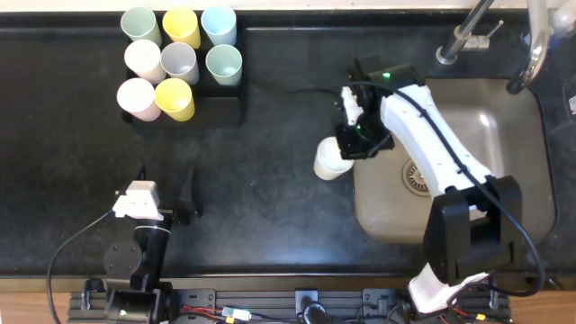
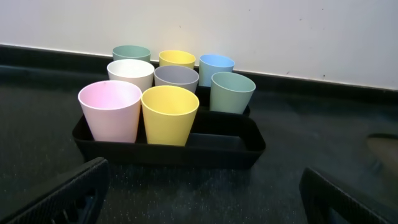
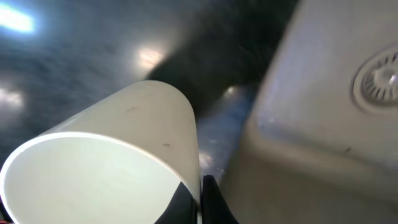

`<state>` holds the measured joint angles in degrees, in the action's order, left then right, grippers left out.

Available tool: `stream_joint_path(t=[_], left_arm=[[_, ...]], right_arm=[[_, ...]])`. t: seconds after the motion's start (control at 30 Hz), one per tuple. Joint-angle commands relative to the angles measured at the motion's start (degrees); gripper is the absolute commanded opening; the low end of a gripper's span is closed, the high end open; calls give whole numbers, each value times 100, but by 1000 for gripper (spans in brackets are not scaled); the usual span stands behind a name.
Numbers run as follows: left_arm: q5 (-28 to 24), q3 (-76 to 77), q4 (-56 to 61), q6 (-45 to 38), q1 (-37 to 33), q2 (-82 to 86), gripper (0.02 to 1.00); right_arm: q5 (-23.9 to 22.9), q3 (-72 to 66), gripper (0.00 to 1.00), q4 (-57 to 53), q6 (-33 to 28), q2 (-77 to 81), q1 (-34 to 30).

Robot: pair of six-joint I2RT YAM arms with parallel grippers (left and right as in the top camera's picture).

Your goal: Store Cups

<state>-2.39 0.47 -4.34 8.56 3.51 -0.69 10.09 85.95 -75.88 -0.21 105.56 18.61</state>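
A black tray [image 1: 225, 110] at the back left holds several upright cups [image 1: 179, 61] in pink, yellow, white, grey, green and blue; its front right slot is bare. In the left wrist view the tray [image 2: 236, 152] and its cups [image 2: 169, 114] stand just ahead of my left gripper [image 2: 205, 208]. That left gripper [image 1: 166, 187] is held open above the counter, short of the tray. A white cup [image 1: 329, 162] hangs tilted over the counter beside the sink's left rim. My right gripper [image 1: 349, 146] is shut on the white cup [image 3: 118, 155] at its rim.
The steel sink [image 1: 504, 135] with its drain [image 1: 417, 175] fills the right side, with a faucet [image 1: 468, 31] behind it. In the right wrist view the sink rim [image 3: 311, 124] runs close beside the cup. Dark counter [image 1: 270, 198] lies between tray and sink.
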Motion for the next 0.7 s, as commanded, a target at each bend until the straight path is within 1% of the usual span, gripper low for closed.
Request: stream_joint_path(t=[0.03, 0.23, 0.43, 0.53, 0.7], left_arm=[[-76, -2, -20, -107, 9, 46, 1000], [-74, -2, -20, -107, 9, 48, 1000], [-76, -2, -20, -107, 9, 46, 1000], [-76, -2, -20, -107, 9, 48, 1000], [-76, -2, -20, -107, 9, 48, 1000]], right_arm=[[39, 1475, 45, 55, 24, -57, 321], [42, 3008, 45, 470, 50, 140, 745], [179, 4076, 42, 538, 151, 1001, 1207], [339, 4385, 42, 535, 208, 1471, 1390], [341, 4516, 42, 544, 496, 1928, 1622]])
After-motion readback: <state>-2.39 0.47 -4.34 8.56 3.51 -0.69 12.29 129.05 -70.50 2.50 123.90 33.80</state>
